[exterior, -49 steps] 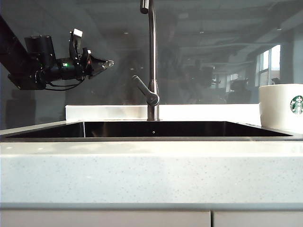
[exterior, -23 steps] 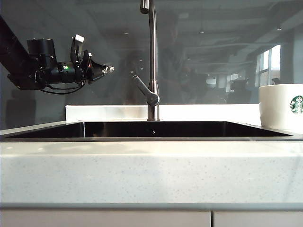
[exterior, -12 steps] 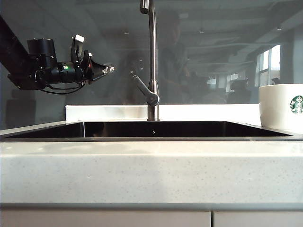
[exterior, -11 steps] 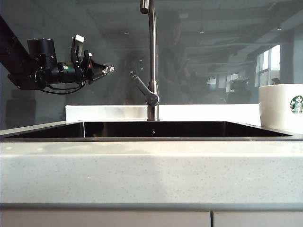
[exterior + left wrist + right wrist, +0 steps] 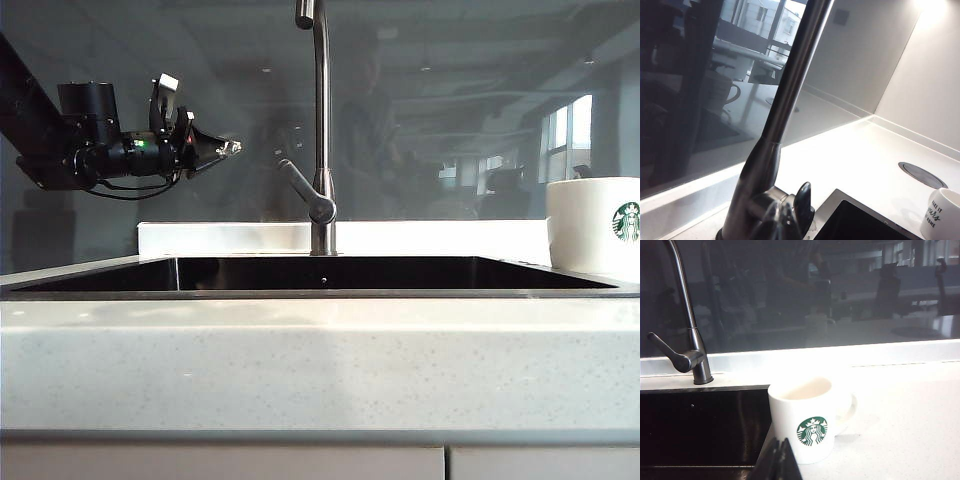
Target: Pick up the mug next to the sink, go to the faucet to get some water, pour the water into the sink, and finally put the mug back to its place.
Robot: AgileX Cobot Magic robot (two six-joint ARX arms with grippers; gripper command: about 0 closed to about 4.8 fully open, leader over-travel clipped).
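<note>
Mug unmoved, beyond right gripper

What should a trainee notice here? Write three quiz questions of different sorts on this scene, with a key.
1. True or false: the mug stands empty-handed on the counter, right of the sink.
2. The shut left tool hovers: A) inside the sink; B) in the air left of the faucet; C) on the mug.
3. Fill in: the shut right tool, seen only in its wrist view, points at the ____.
Key: 1 true; 2 B; 3 mug.
</note>
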